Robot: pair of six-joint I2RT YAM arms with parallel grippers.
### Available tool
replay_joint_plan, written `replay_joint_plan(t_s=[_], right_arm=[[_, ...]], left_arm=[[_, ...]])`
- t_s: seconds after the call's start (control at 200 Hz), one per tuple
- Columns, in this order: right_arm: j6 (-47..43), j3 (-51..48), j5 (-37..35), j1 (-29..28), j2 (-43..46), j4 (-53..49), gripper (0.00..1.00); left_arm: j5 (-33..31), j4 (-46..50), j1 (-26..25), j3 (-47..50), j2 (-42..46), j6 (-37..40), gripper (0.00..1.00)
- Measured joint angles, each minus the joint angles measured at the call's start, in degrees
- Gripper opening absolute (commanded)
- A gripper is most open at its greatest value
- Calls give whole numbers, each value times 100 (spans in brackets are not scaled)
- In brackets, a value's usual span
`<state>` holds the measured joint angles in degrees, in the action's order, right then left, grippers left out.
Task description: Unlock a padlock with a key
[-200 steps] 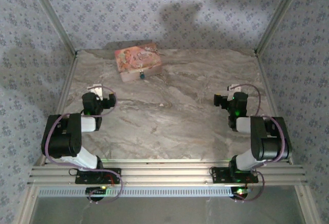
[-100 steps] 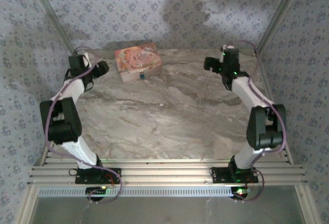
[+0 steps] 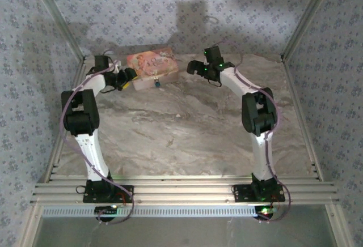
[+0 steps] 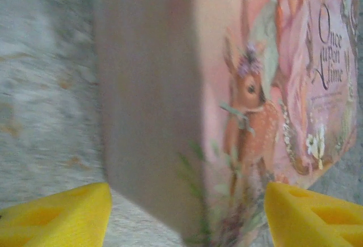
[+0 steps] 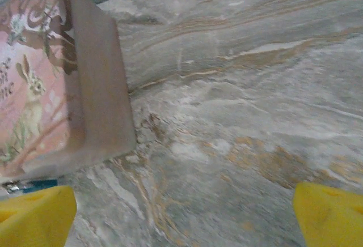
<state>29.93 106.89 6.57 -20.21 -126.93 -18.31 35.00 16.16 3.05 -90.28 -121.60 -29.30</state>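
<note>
Left gripper [image 4: 187, 218] has its yellow fingers [image 4: 57, 218] spread either side of the pink storybook-print box [image 4: 170, 88]. Right gripper [image 5: 181, 216] gapes wide over the marble-look tabletop [image 5: 238, 116]. The tiny silvery-grey metal padlock [image 5: 25, 186] with its blue bit sits just past one fingertip, on the box's front.

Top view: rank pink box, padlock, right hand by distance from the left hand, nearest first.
1. pink box, right beside the left hand.
2. padlock, on the box's front side.
3. right hand, beyond the box's other end.
</note>
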Motion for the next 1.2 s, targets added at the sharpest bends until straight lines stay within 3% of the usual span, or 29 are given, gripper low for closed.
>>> replay_joint_plan(t_s=[0.305, 0.485, 0.704, 0.799, 0.999, 1.199], right_arm=[[267, 2568, 68, -337, -1589, 37, 94], [450, 3032, 146, -608, -2181, 267, 85], [490, 3060, 271, -702, -2479, 485, 52], [496, 3047, 293, -693, -2479, 527, 43], [479, 1154, 269, -640, -1464, 1340, 41], [479, -772, 118, -470, -278, 1838, 42]], left_arm=[[271, 57, -37, -2, -46, 48, 41], [313, 76, -17, 2, -46, 179, 39], [317, 83, -20, 11, -44, 315, 38], [317, 144, -28, -4, -44, 345, 38], [339, 341, -181, -9, 0, 466, 38], [330, 881, -693, 28, 157, 723, 39]])
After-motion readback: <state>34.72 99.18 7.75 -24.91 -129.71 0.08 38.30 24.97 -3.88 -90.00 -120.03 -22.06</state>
